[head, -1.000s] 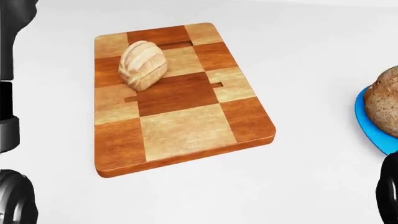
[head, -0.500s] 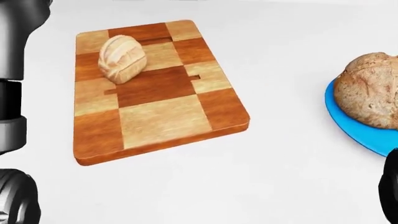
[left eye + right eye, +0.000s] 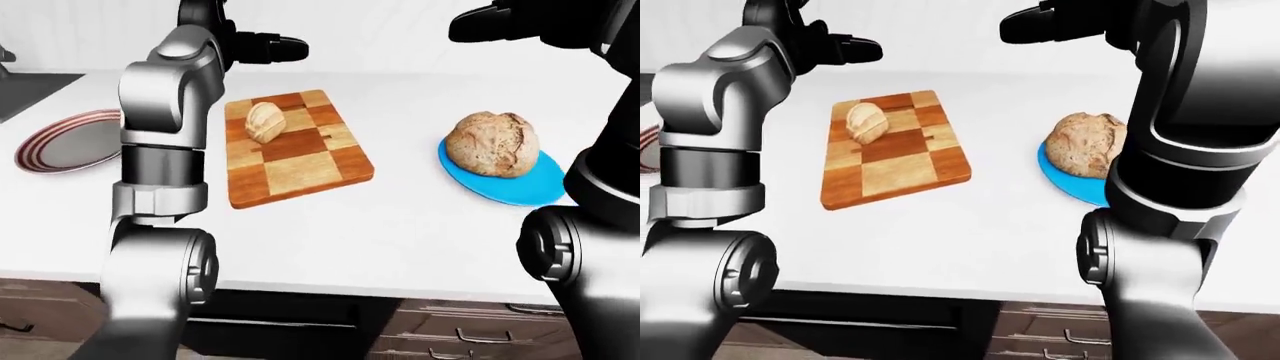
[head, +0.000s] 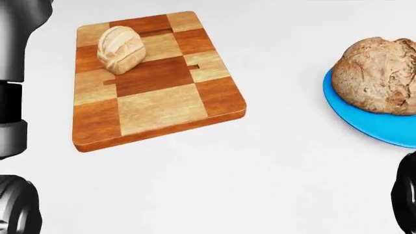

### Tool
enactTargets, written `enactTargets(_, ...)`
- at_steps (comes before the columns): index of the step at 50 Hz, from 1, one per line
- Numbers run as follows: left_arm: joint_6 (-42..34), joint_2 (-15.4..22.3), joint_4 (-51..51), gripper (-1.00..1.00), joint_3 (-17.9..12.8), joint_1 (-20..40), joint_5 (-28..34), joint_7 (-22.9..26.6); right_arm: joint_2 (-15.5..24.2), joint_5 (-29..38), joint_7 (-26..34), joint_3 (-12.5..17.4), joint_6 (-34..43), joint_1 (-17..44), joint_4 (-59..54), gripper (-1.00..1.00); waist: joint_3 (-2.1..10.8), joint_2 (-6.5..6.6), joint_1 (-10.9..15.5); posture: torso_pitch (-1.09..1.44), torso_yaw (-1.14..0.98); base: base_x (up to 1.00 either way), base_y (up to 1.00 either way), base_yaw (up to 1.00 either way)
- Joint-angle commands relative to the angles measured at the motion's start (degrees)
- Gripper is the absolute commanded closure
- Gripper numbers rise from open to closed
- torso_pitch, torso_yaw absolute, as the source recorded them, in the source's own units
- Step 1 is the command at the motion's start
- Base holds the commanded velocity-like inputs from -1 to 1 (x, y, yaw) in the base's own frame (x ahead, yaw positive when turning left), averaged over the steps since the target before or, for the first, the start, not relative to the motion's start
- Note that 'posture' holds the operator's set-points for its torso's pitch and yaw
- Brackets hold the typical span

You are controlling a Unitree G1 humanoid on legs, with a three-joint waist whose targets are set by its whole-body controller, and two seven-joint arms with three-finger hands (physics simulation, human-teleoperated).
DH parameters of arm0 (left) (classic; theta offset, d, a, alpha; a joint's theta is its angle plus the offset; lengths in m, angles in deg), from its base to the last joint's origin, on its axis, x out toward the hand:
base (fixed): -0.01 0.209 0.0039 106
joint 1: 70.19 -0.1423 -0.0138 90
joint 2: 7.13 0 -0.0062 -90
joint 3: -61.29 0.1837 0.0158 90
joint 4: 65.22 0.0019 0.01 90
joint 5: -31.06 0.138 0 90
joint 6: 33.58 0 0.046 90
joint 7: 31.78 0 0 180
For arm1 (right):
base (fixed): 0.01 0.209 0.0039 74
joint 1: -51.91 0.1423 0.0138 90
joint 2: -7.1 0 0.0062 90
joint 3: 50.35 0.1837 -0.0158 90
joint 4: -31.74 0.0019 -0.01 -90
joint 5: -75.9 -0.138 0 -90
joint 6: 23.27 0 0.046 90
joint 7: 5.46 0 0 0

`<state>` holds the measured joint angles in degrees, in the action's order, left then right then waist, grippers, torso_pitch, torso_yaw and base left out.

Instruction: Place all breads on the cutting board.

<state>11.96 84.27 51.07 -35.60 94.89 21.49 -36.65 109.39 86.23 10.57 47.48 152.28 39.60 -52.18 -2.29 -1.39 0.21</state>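
Left-eye view: the left arm (image 3: 160, 150) rises from the bottom edge and hides part of the counter (image 3: 400, 225) between the striped plate (image 3: 65, 140) and the cutting board (image 3: 293, 147). The plate is partly covered by that arm. The left hand (image 3: 262, 46) sits above the board's top edge, dark fingers pointing right, nothing between them. The right hand (image 3: 497, 22) is cut by the top edge; its fingers point left, and whether they are apart or together cannot be told. 1 small pale bread (image 3: 264, 121) lies on the board's upper left squares. 1 large brown loaf (image 3: 492, 144) rests on the blue plate (image 3: 510, 184), well apart from the board, to its right.

Head view: the blue plate and loaf (image 4: 380, 75) are cut by the right edge. Grey and black arm segments (image 4: 13, 97) fill the left edge; a dark shape at the lower right corner is too cropped to identify. No fingers show here. The small bread (image 4: 120, 49) sits on the board (image 4: 162, 107) near its top left.

Right-eye view: the right arm (image 3: 1180, 150) covers the loaf's right side and most of the blue plate (image 3: 1065, 184). The striped plate is only a sliver at the left edge.
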Motion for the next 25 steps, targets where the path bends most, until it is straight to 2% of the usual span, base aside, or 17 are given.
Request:
enactTargets(1,1.6,1.3,-2.5,-1.0,-1.1,2.1,0.3,-0.4,0.1,-0.2,-0.3,0.1,-2.4,2.3,1.5,-1.0,0.97,-0.32,0.3,0.0,0.0,0.0,0.0,0.0)
enactTargets(4,1.5,1.4,-2.6,-1.0,-1.1,2.1,0.3,-0.5,0.0,-0.4,-0.5,0.2,-2.4,2.6,1.4,-1.0,-1.29,1.22,0.0,0.0,0.0,0.0,0.0,0.0)
enactTargets(6,1.6,1.4,-2.4,-1.0,-1.1,2.3,0.3,-0.6,-0.2,-0.6,-0.6,0.2,-2.7,2.7,1.1,-1.0,-0.43,3.31,-0.7,0.0,0.0,0.0,0.0,0.0)
enactTargets(7,1.6,1.5,-2.4,-1.0,-1.1,2.3,0.3,-0.6,-0.3,-0.7,-0.7,0.3,-2.7,2.8,1.1,-1.0,-0.3,3.82,-1.1,0.0,0.0,0.0,0.0,0.0)
enactTargets(8,1.8,1.5,-2.3,-1.0,-1.1,2.2,0.3,-0.6,-0.4,-0.8,-0.8,0.4,-2.7,2.7,1.1,-1.0,-0.93,2.62,-0.8,0.0,0.0,0.0,0.0,0.0)
enactTargets(10,1.7,1.5,-2.4,-1.0,-1.2,2.1,0.2,-0.6,-0.6,-0.9,-1.1,0.6,-2.9,2.5,1.3,-1.0,-0.44,2.22,-0.6,0.0,0.0,0.0,0.0,0.0)
enactTargets(11,1.5,1.6,-2.6,-1.0,-1.2,2.0,0.1,-0.6,-0.7,-1.1,-1.0,0.2,-2.6,2.0,1.6,-1.0,1.01,2.34,-0.4,0.0,0.0,0.0,-0.28,0.0)
enactTargets(12,1.6,1.6,-2.6,-1.0,-1.3,2.0,0.1,-0.6,-0.6,-1.2,-1.1,0.2,-2.6,1.9,1.6,-1.0,1.23,3.38,-0.3,0.0,0.0,0.0,-0.95,0.0)
enactTargets(13,1.6,1.7,-2.5,-1.0,-1.3,2.1,0.1,-0.6,-0.7,-1.2,-1.1,0.2,-2.4,2.1,1.6,-1.0,1.38,5.16,-0.7,0.0,0.0,0.0,-1.0,0.0)
enactTargets(14,1.5,1.7,-2.4,-1.0,-1.3,2.2,0.0,-0.6,-0.7,-1.3,-1.2,0.2,-2.3,2.3,1.4,-1.0,1.48,5.65,-2.2,0.0,0.0,0.0,0.0,-1.0)
enactTargets(16,1.6,1.7,-2.4,-1.0,-1.3,2.4,-0.1,-0.8,-0.7,-1.4,-1.5,0.2,-3.1,2.8,0.9,-1.0,1.41,2.67,-1.0,0.0,0.0,0.0,0.0,-1.0)
enactTargets(17,1.7,1.8,-2.2,-1.0,-1.3,2.3,-0.1,-0.8,-0.6,-1.3,-1.8,0.3,-3.7,2.8,0.6,-1.0,-0.48,2.14,1.1,0.0,0.0,0.0,0.0,0.0)
enactTargets(18,1.8,1.8,-2.2,-1.0,-1.3,2.3,-0.1,-0.8,-0.7,-1.4,-1.9,0.4,-3.8,2.9,0.4,-1.0,-0.85,1.62,0.4,0.0,0.0,0.0,0.0,0.0)
enactTargets(20,2.1,1.8,-1.9,-1.0,-1.3,2.1,-0.1,-0.7,-1.0,-1.6,-2.4,0.6,-4.0,3.0,0.2,-1.0,-0.77,-1.01,1.3,0.0,0.0,0.0,0.0,0.0)
enactTargets(21,2.1,1.8,-1.9,-1.0,-1.2,2.2,-0.1,-0.7,-1.2,-1.7,-2.5,0.7,-4.0,3.1,0.1,-1.0,-0.09,-2.96,1.6,0.0,0.0,0.0,0.0,0.0)
enactTargets(22,2.2,1.8,-1.7,-1.0,-1.2,2.2,-0.1,-0.7,-1.2,-1.7,-2.7,0.8,-4.3,3.1,-0.2,-1.0,-1.1,-0.68,1.4,0.0,0.0,0.0,0.0,0.0)
enactTargets(25,2.2,1.8,-1.9,-1.0,-1.3,2.0,-0.2,-0.9,-1.3,-2.1,-3.2,1.0,-4.7,3.2,-0.6,-1.0,-0.44,0.64,1.2,0.0,0.0,0.0,0.0,0.0)
